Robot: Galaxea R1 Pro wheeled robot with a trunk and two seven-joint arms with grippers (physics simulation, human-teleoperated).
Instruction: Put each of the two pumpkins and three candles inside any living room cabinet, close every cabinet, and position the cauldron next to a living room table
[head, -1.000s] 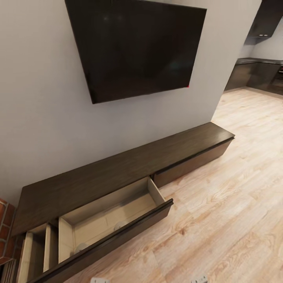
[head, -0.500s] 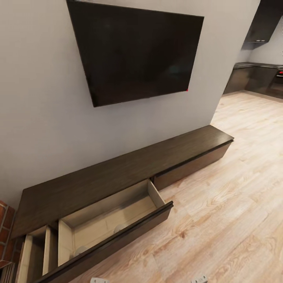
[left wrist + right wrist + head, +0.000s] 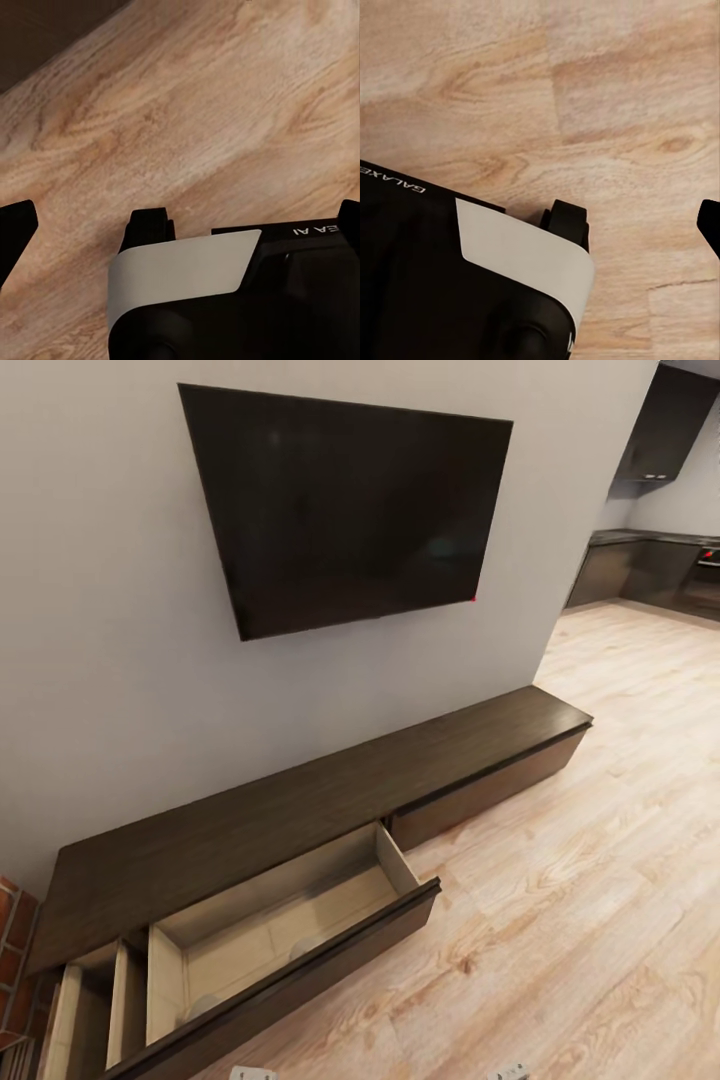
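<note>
The cabinet runs long and low along the grey wall in the head view. Its middle drawer is pulled out and shows a pale beige inside. Two pale rounded shapes sit just behind that drawer's front, one near the middle and one toward the left; they look like candles, mostly hidden by the front. A second compartment at the far left also stands open. The right drawer front is shut. My left gripper is open over bare floor. My right gripper is open over floor too.
A large black TV hangs on the wall above the cabinet. Red brick shows at the far left. Wooden floor stretches right toward dark kitchen units. My own black-and-white base sits under both wrists.
The whole head view has shifted: TV and cabinet sit slightly lower in the picture, so the camera moved. Nothing in the room has moved.
</note>
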